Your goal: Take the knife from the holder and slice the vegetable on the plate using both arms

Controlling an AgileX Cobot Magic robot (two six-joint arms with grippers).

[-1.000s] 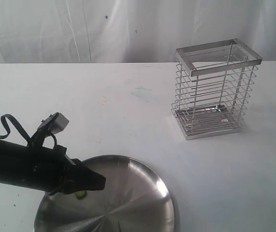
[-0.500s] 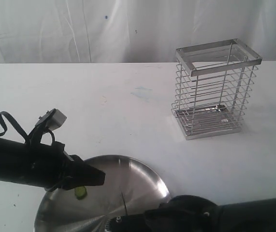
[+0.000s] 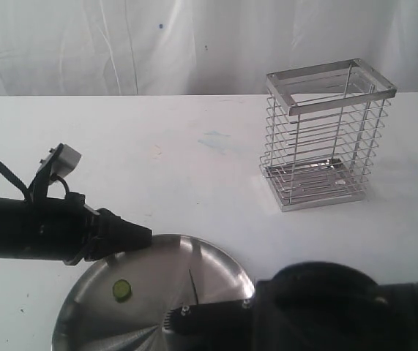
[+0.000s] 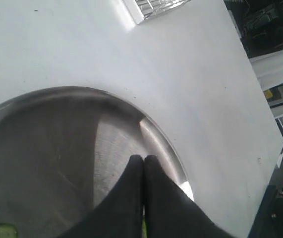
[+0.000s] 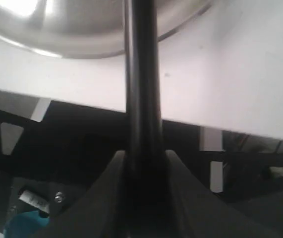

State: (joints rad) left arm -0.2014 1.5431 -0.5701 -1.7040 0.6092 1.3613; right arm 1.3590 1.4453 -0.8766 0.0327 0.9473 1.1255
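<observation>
The steel plate (image 3: 209,274) lies at the front, and a round green vegetable slice (image 3: 121,290) rests on its left part. My left gripper (image 3: 145,235) is shut and hovers over the plate's far-left rim, apart from the slice. In the left wrist view the fingers (image 4: 131,171) press together over the plate (image 4: 42,139), with a thin green sliver showing in the slit lower down. My right gripper (image 3: 194,318) is shut on the knife, whose thin blade (image 3: 191,284) stands over the plate's middle. The black handle (image 5: 141,74) runs out from the right gripper (image 5: 143,153). The wire holder (image 3: 326,135) stands empty.
The holder is at the back right of the white table (image 3: 194,161), well away from both arms. The bulky right arm (image 3: 340,307) covers the front right corner. The table's front edge (image 5: 220,124) runs just beside the plate (image 5: 82,29). A white curtain hangs behind.
My left gripper has drawn back up and to the left, uncovering the green slice. The right arm has come in from the bottom right, bringing the knife over the plate.
</observation>
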